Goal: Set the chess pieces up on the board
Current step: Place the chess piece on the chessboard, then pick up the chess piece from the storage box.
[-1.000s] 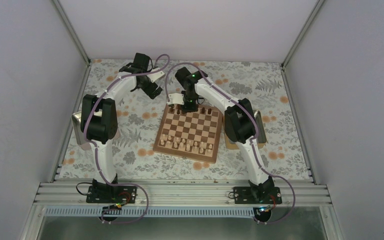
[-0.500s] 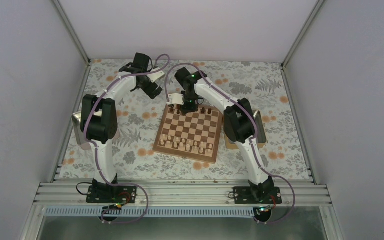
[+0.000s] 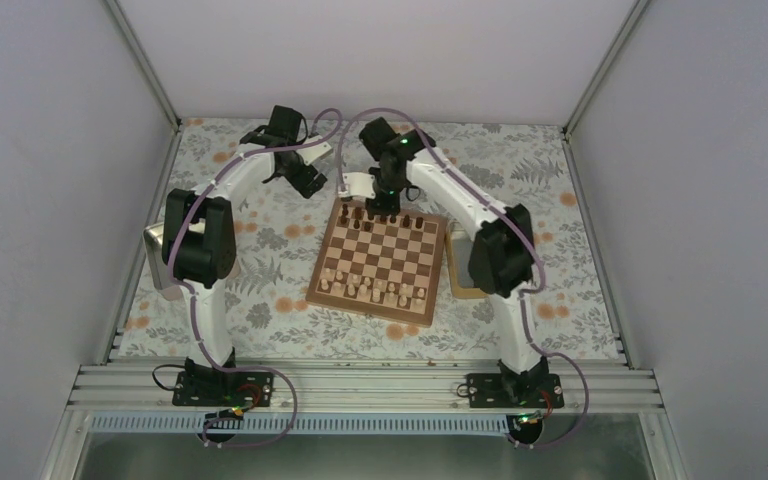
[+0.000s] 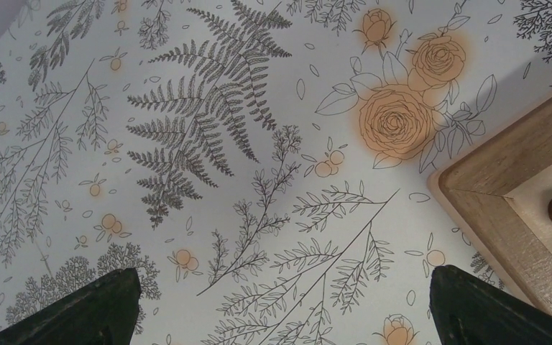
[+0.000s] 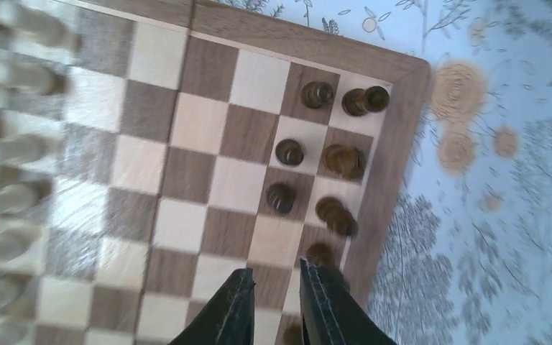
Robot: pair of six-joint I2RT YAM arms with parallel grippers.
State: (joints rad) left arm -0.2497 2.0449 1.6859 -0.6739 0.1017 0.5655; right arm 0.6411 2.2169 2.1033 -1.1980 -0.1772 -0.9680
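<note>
- From the top camera, the board [image 3: 380,262] lay on the flowered cloth [image 3: 260,300] between my two arms. Pale chessmen [image 3: 372,289] filled its two near rows, so that side looked finished. The dark pieces [image 3: 360,214] stood only along the far edge, mostly towards the left corner. The right gripper [image 3: 384,203] hung over that far edge. The left gripper [image 3: 308,182] was off the board, near its far left corner. A tan-rimmed tray [image 3: 454,275] sat just beside the board's right side, largely hidden by the right arm.
- Through the left wrist camera, the fingers [image 4: 111,305] were spread wide over bare cloth, holding nothing. One corner of the board showed at the right of that view, with a single dark piece at the very edge.
- Through the right wrist camera, the fingers [image 5: 233,309] were drawn close, with only a slit between them — I could not tell whether anything was pinched there. Ahead of them, about seven dark pieces crowded the corner squares in two lines.
- My reading: the dark side was more than half placed — only part of its two rows remained to be filled.
</note>
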